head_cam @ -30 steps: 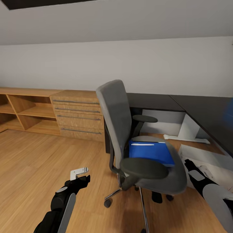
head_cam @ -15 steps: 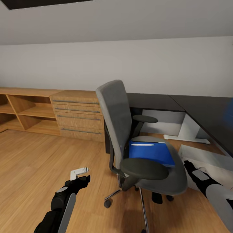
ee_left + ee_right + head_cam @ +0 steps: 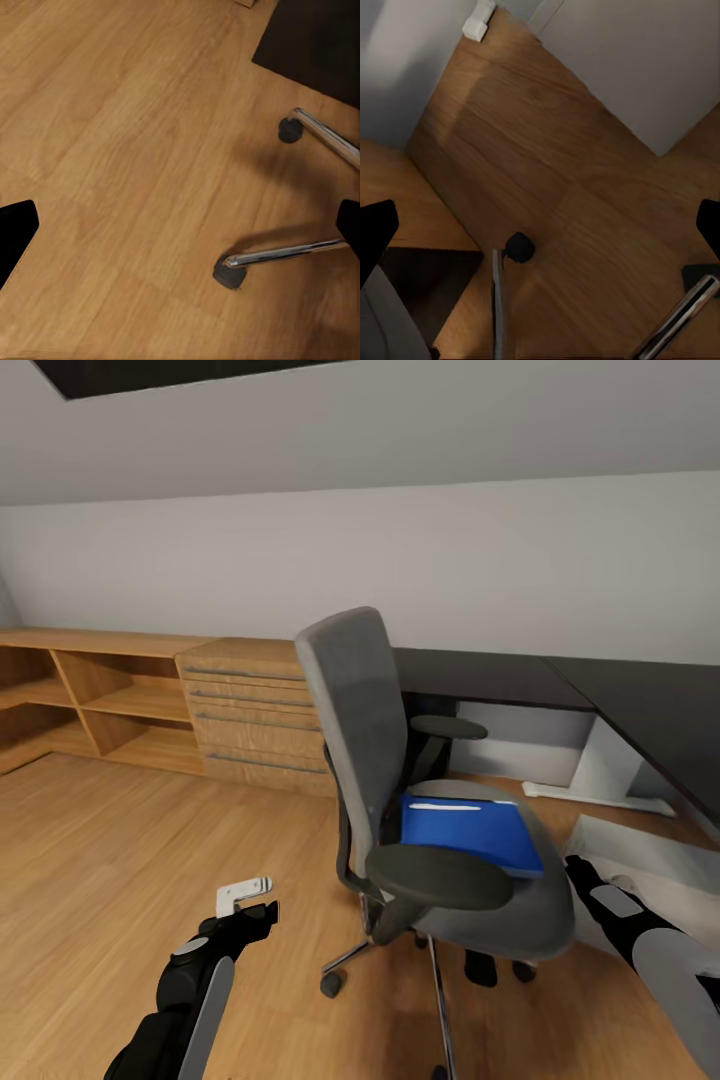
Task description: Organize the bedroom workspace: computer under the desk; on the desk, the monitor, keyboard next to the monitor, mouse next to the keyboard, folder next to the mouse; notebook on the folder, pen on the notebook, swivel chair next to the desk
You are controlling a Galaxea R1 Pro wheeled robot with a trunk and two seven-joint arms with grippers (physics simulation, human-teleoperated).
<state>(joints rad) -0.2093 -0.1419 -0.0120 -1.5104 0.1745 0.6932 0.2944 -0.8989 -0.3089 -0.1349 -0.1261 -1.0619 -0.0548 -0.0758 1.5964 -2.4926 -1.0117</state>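
Note:
The grey swivel chair (image 3: 350, 730) stands in the middle of the head view, turned toward the black desk's right wing. On its seat lies the blue folder (image 3: 475, 838), with a thin white streak on its far part; I cannot tell whether that is the pen. A white box, the computer (image 3: 640, 845), sits on the floor under the desk's right wing. My left gripper (image 3: 254, 902) hangs open over the floor left of the chair's base. Low beside the seat's right edge, my right gripper (image 3: 580, 872) is open too. Monitor, keyboard, mouse and notebook are out of view.
A light wood dresser (image 3: 260, 710) and an open shelf unit (image 3: 100, 705) line the wall at the left. White desk legs (image 3: 595, 760) stand under the desk. Chrome chair legs end in casters (image 3: 229, 274). Bare wood floor (image 3: 120, 840) stretches to the left.
The dresser, shelf and desk have slid to the right in the picture while the chair keeps its place, so the view has shifted and the chair with it. Both arms look unchanged.

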